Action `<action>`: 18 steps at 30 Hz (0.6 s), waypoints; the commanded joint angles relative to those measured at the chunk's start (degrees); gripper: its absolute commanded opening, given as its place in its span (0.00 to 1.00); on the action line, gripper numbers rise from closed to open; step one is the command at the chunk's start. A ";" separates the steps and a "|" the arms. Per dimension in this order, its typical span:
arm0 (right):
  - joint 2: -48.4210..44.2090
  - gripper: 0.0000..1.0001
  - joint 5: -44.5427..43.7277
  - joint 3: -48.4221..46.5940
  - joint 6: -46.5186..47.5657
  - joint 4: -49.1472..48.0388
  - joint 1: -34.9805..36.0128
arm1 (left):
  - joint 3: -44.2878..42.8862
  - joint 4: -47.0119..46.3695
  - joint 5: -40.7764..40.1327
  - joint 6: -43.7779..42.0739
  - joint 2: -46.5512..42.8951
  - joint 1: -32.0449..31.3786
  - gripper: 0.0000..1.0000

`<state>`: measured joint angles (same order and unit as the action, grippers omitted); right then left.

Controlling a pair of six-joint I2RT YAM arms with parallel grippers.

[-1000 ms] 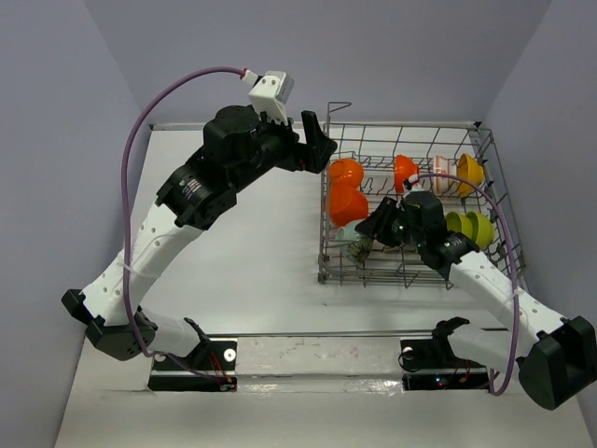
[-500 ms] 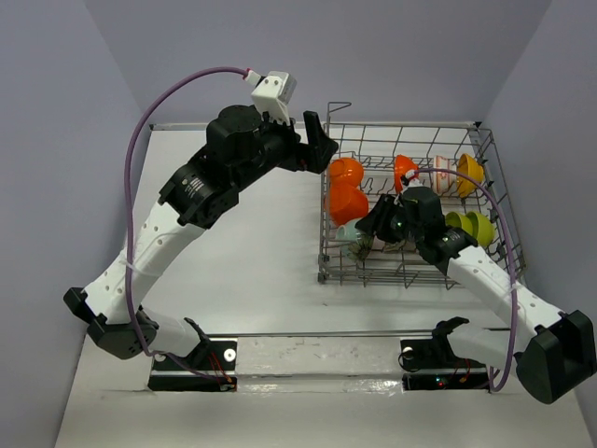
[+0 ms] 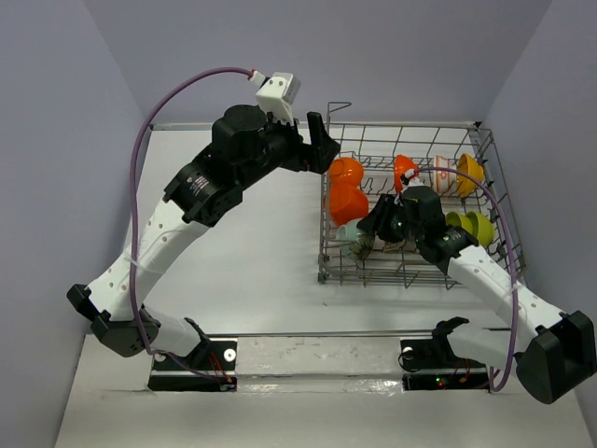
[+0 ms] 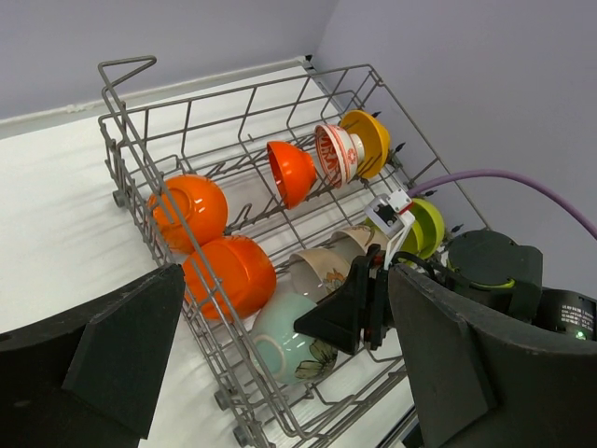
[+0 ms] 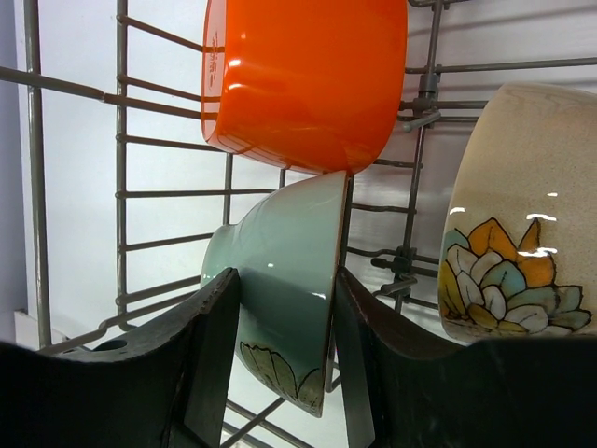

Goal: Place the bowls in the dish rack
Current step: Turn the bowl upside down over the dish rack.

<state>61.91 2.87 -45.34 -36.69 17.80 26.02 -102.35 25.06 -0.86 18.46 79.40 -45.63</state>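
The grey wire dish rack [image 3: 401, 125] stands at the right and holds several bowls on edge: two orange [image 3: 347, 203], a red-orange [image 3: 404, 171], a white one with red pattern [image 3: 440, 168], a yellow [image 3: 469, 170] and lime green ones [image 3: 466, 224]. My right gripper [image 3: 368, 229] is inside the rack, shut on a pale teal bowl [image 5: 284, 271] with a leaf pattern at the near left corner. One finger is outside the bowl's wall, the other inside its rim. My left gripper [image 3: 317, 140] is open and empty above the rack's far left corner.
A beige bowl with a flower pattern [image 5: 522, 215] stands right of the teal one, and an orange bowl [image 5: 303, 75] just behind it. Rack wires [image 5: 121, 140] close in on the left. White table lies left of the rack, with grey walls around.
My right gripper has stayed almost still in the rack with the teal bowl. My left arm has drifted a little to the right.
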 commanded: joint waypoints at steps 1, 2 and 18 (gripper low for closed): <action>-0.12 0.47 -7.45 -1.15 6.45 6.72 -0.62 | -1.54 -3.26 0.60 0.35 -0.03 0.27 0.99; -0.04 0.47 -7.18 -1.15 6.63 6.72 -0.62 | -1.45 -3.26 0.60 0.26 -0.03 0.36 0.99; 0.84 0.53 -4.37 -1.77 9.18 8.30 -0.62 | -1.37 -3.44 0.60 0.44 0.15 0.27 0.99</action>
<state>62.70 -0.10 -45.74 -29.95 24.23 25.85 -102.35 25.04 -0.75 18.57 79.92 -45.60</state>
